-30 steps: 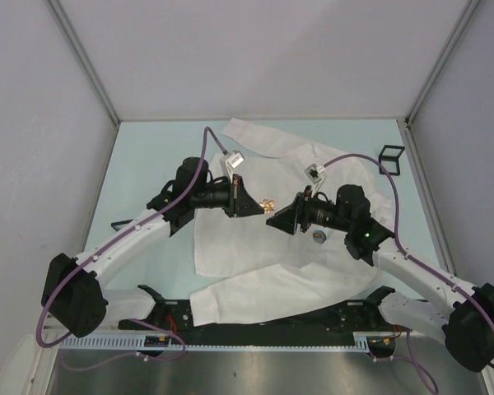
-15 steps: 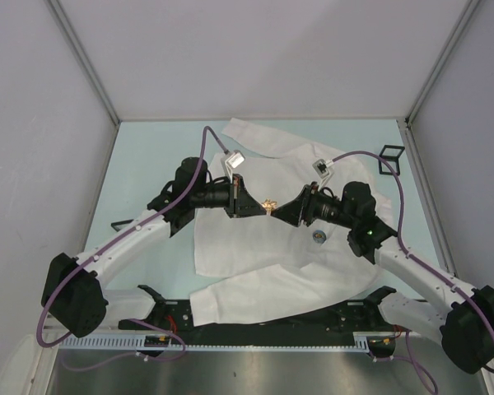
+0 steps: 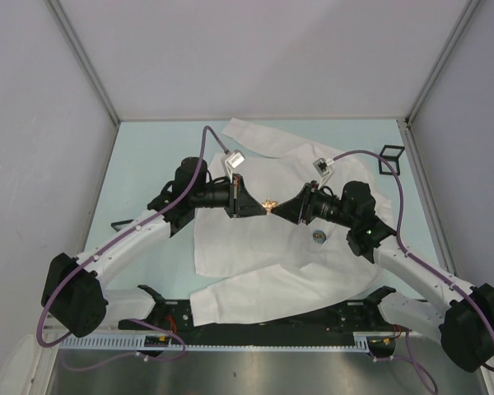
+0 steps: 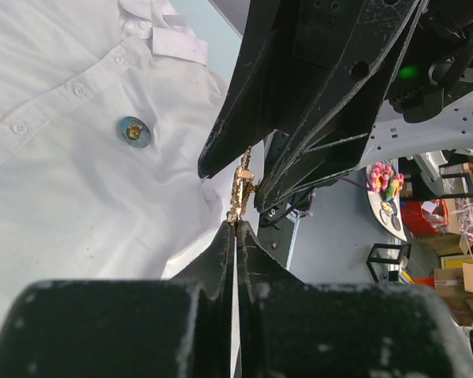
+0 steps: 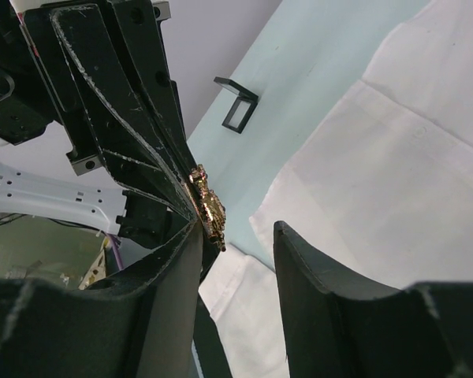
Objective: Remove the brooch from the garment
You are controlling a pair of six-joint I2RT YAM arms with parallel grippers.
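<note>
The gold brooch [image 3: 268, 204] is held above the white garment [image 3: 247, 263], pinched at its lower end by my left gripper [image 4: 238, 224], which is shut on it. In the left wrist view the brooch [image 4: 241, 185] sticks up from the closed tips. My right gripper [image 5: 238, 227] faces the left one with open jaws either side of the brooch [image 5: 207, 206]. One finger is right beside it, and the other stands well apart. No cloth hangs from the brooch in the right wrist view. The garment [image 4: 71, 173] lies flat below.
A round blue badge [image 3: 319, 236] is pinned on the shirt's chest, also seen from the left wrist [image 4: 133, 131]. A black wire cube [image 3: 390, 159] stands at the far right of the table. A small black bracket [image 3: 121, 224] lies at the left.
My right gripper has moved slightly toward the back, up to the brooch, and its jaws have narrowed around it. The left gripper has stayed still, shut on the brooch.
</note>
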